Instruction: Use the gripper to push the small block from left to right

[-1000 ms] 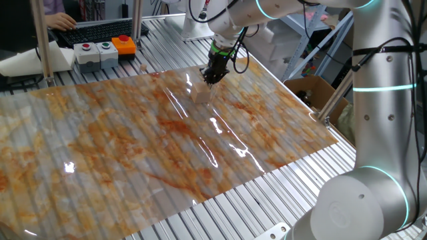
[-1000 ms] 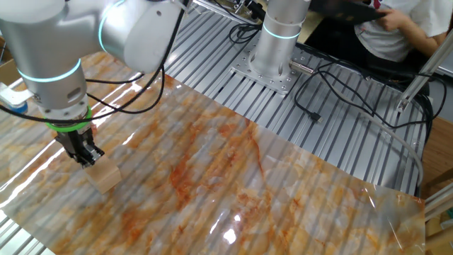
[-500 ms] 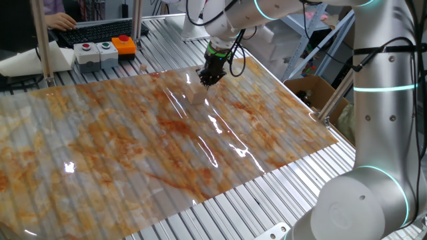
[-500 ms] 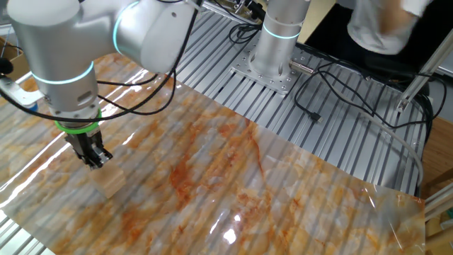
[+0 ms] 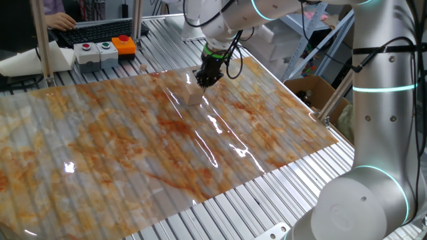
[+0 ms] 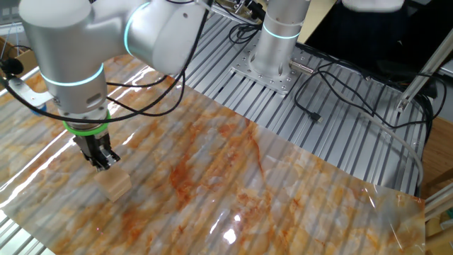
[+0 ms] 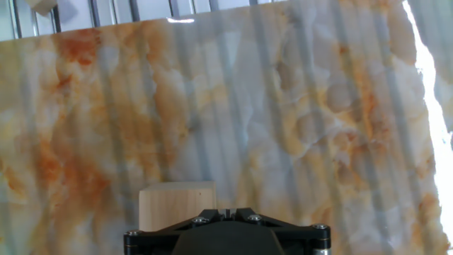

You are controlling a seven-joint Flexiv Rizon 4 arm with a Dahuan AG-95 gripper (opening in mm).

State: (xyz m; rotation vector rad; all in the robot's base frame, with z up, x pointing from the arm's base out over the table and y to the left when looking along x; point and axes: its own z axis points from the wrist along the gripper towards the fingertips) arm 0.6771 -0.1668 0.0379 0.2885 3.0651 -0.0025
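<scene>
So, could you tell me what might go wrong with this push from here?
The gripper appears shut, and it sits just above and behind the small block; if it rises any higher, it could skim over the top rather than push.

In the hand view the block lies left of the fingers' centre, so an off-centre push might spin it aside.

The glossy marbled sheet looks slick, so the block could slide on unevenly.

Your slatted metal surface [image 5: 280, 220] carries a glossy orange-marbled sheet [image 5: 133, 147], and the small block [image 6: 117, 185] sits directly on that sheet.
</scene>
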